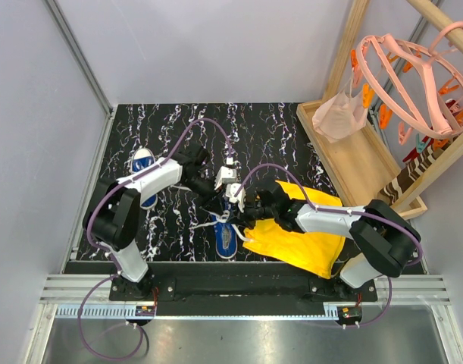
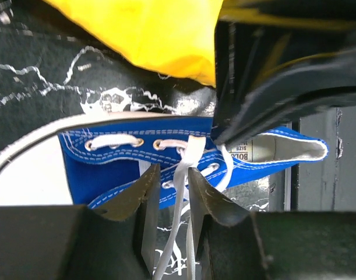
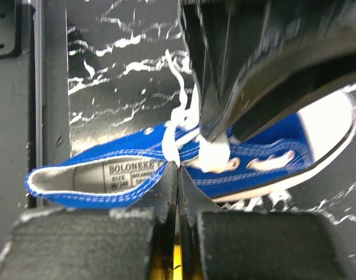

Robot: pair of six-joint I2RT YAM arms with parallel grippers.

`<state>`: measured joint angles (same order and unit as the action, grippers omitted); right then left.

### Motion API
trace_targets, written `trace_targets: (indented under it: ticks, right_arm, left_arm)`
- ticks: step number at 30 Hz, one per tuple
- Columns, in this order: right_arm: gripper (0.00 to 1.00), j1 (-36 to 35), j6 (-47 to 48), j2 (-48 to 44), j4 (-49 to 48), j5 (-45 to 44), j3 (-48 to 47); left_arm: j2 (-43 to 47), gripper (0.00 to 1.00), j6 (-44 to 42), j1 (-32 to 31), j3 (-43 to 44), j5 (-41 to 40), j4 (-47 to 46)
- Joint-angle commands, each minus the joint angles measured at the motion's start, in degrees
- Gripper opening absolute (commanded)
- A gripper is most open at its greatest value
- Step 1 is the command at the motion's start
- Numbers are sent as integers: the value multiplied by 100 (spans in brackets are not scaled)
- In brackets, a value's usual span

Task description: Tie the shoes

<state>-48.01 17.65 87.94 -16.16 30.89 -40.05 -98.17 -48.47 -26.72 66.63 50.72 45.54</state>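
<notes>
One blue shoe point(image 1: 225, 236) with a white toe cap lies on the black marbled table point(image 1: 276, 129), heel toward the near edge. The other shoe point(image 1: 144, 163) sits far left, partly under my left arm. My left gripper point(image 2: 172, 172) hovers over the near shoe point(image 2: 108, 169). Its jaws stand a little apart, and two strands of white lace point(image 2: 186, 154) run loosely between them. My right gripper point(image 3: 178, 164) is shut, its tips pinching a lace point(image 3: 179, 125) just above the shoe's point(image 3: 265, 178) opening. Both grippers point(image 1: 235, 203) meet over this shoe.
A yellow cloth point(image 1: 307, 235) lies right of the near shoe, under my right arm. A wooden rack point(image 1: 352, 163) with pink hangers point(image 1: 413, 83) and a peach cloth point(image 1: 339, 115) stands at the right. Grey walls close in the back and left.
</notes>
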Motion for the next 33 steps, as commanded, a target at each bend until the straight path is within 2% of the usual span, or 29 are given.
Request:
trace_targets:
  ticks: [1, 25, 31, 33]
  right_arm:
    - [0, -24, 326, -225, -678, -48, -11]
    - [0, -24, 573, -374, -440, 57, 147]
    - [0, -33, 564, -339, -475, 101, 156]
    - [0, -24, 556, -330, -475, 136, 156]
  left_arm:
    - [-150, 29, 250, 53, 271, 34, 96]
    - [-290, 34, 399, 44, 447, 448, 69]
    - [-334, 33, 417, 35, 439, 386, 52]
    - [-343, 28, 400, 35, 403, 334, 60]
